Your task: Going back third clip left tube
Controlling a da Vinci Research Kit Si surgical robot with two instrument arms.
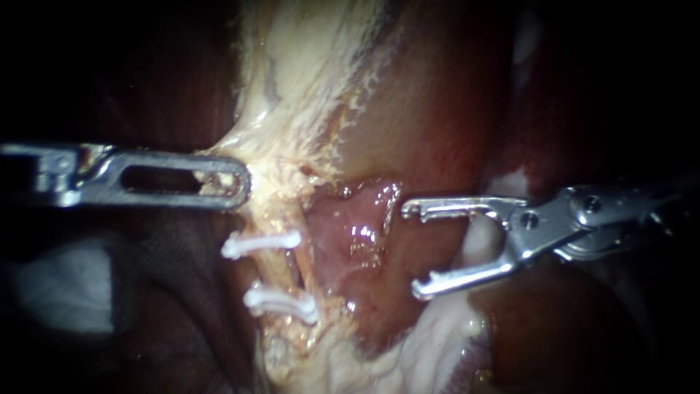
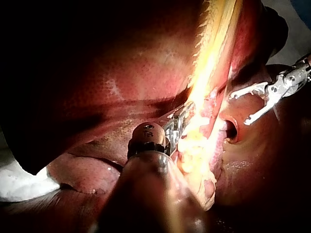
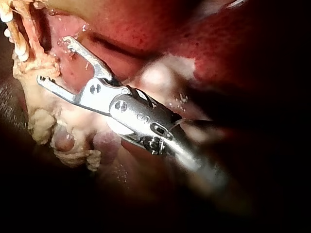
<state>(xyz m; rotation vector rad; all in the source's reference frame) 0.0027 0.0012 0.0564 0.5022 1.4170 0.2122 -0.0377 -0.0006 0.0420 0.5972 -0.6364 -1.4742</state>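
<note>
Two clips (image 1: 260,244) across tube (image 1: 281,273), left instrument (image 1: 237,181) clamped on pale tissue (image 1: 292,109), right instrument (image 1: 410,250) spread, empty

Dark red liver (image 1: 445,109) rises behind the spread jaws of the right instrument (image 1: 410,250), with a moist pink hollow (image 1: 350,237) just ahead of them. Pale fatty tissue (image 1: 306,73) stretches away from the tip of the left instrument (image 1: 244,182). A blurred white patch (image 1: 58,284) lies beneath its shaft.

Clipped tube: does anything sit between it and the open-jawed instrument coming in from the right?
Nothing visible does. The right instrument has open, empty jaws, and only bare pink tissue lies between them and the tube with its two clips. The left instrument sits on the tube's far side.
</note>
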